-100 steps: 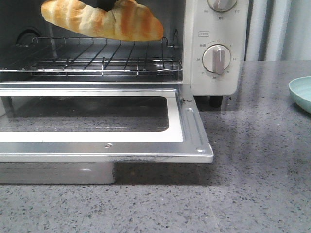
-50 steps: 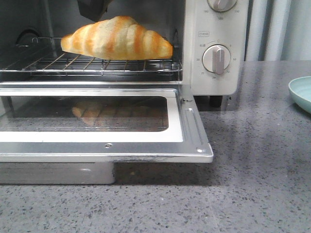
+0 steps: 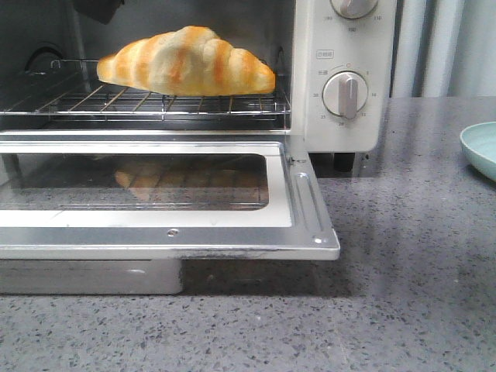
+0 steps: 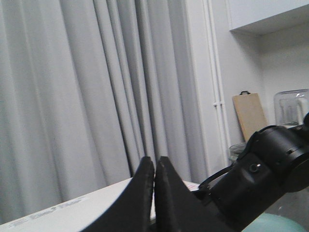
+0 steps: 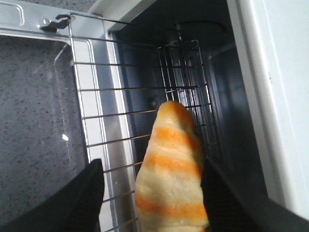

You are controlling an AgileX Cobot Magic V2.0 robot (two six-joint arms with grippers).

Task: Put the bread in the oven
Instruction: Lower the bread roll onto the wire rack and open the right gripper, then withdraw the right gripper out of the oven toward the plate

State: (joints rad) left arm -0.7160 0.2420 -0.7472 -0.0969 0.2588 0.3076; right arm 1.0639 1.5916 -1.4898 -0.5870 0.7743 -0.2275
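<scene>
The bread (image 3: 186, 62), cream with orange stripes, lies on the wire rack (image 3: 147, 105) inside the cream-white oven (image 3: 341, 46). The oven's glass door (image 3: 155, 225) is dropped open. My right gripper (image 5: 153, 193) is open just above the bread (image 5: 171, 179), one finger on each side, with a clear gap on the door side. In the front view only a dark part of it (image 3: 99, 8) shows at the top of the oven cavity. My left gripper (image 4: 154, 166) is shut and empty, raised and facing grey curtains.
The open door juts out over the grey speckled counter (image 3: 403, 294). A metal tray (image 3: 93, 275) sits under it. A pale green plate (image 3: 480, 147) is at the right edge. Round dials (image 3: 346, 93) are on the oven's right panel.
The bread was held above the rack, then came down onto it and was let go. The right gripper opened and has drawn up and to the left.
</scene>
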